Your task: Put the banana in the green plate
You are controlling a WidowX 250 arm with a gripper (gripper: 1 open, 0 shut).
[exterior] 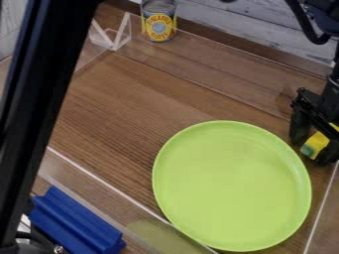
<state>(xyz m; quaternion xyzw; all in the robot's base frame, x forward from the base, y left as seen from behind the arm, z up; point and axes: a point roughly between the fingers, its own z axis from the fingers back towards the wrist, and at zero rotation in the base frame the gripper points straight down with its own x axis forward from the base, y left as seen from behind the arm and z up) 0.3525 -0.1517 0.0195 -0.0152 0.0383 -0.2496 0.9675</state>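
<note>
Gripper (pixel 315 139) sits at the right edge of the frame, low over the tabletop (pixel 159 99), pointing down. The fingers (pixel 299 127) read as spread wide and unclenched, dark uprights either side of a small yellow patch.

That patch is the banana (pixel 314 148): only a small yellow part with a greenish tinge shows between the black parts. It lies directly under and between the fingers, so the pick turns on closing, not on travel. Its long axis cannot be told; too much is hidden by the gripper and cut off by the frame edge. Whether the fingers already touch it cannot be told either.

The plate (pixel 232 184) lies just beside the gripper, toward the lower left of it. Its rim comes close to the banana, but whether they touch is unclear. Judgement: after a grasp and lift, a short carry toward frame centre-bottom should bring the banana over the plate.

Materials and shapes:
- Banana: smooth, glossy yellow, looks like hard plastic.
- Plate: lime green, round, flat, low rim, matte plastic, nothing in it.
- Tabletop: brown wood grain, faint sheen.
- Can (pixel 159 24): yellow label, upright, upper left, well apart from the work.
- Blue block (pixel 73 226): lower left corner, ridged.
</note>
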